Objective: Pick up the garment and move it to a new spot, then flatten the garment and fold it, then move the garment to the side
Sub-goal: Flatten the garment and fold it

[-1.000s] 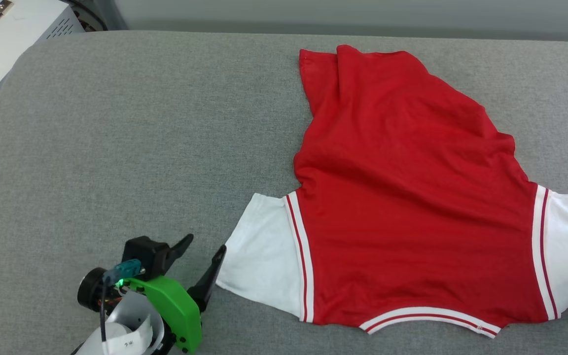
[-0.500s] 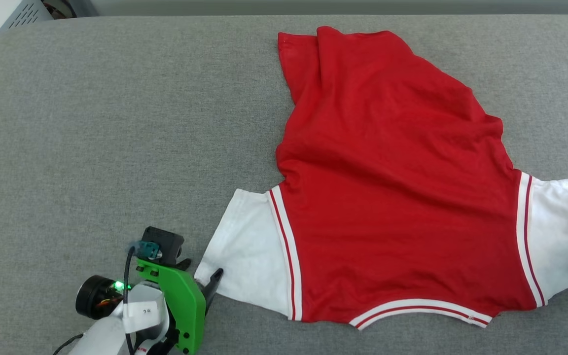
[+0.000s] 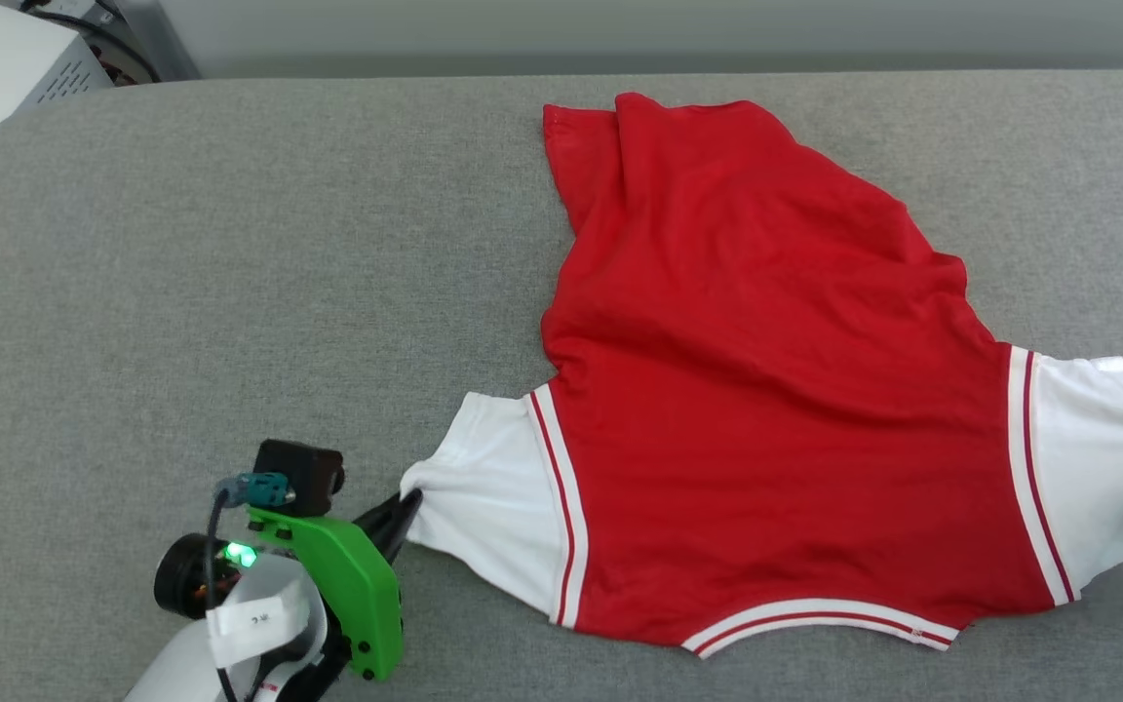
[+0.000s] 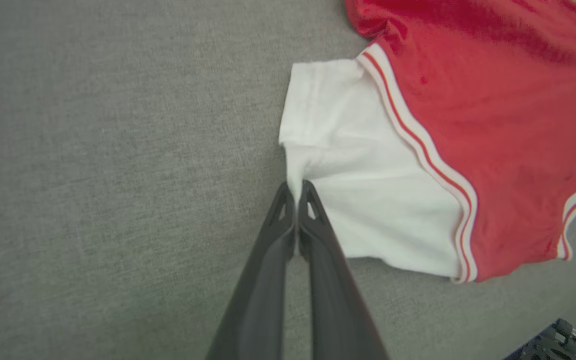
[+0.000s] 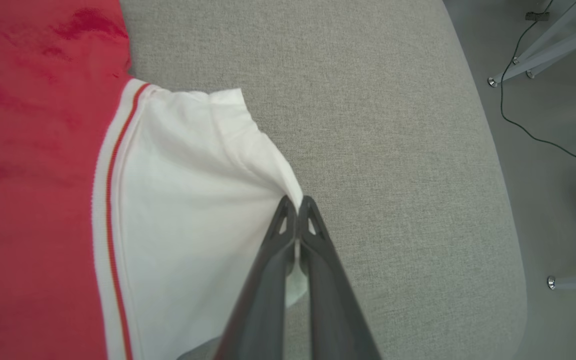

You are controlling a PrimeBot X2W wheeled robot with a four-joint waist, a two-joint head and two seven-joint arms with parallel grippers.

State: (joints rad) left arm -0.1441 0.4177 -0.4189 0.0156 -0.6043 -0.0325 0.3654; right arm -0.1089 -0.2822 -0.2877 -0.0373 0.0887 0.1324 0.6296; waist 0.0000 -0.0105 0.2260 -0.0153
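On the grey padded tabletop (image 3: 230, 244), the red jersey T-shirt (image 3: 766, 390) lies spread right of centre in the head view, plain side up and wrinkled toward its far end. The left gripper (image 4: 295, 192) has its fingers clamped on one white sleeve (image 4: 358, 200), and the right gripper (image 5: 295, 205) has its fingers clamped on the other sleeve (image 5: 193, 200). Both grasps look made; lifting, flattening, folding and setting aside appear left.

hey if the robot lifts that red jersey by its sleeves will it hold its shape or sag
Likely floppy: the garment puckers at the white sleeve where the left tool pinches it. Held by the right tool too, its red body would probably sag between them. It looks thin, so probably light.
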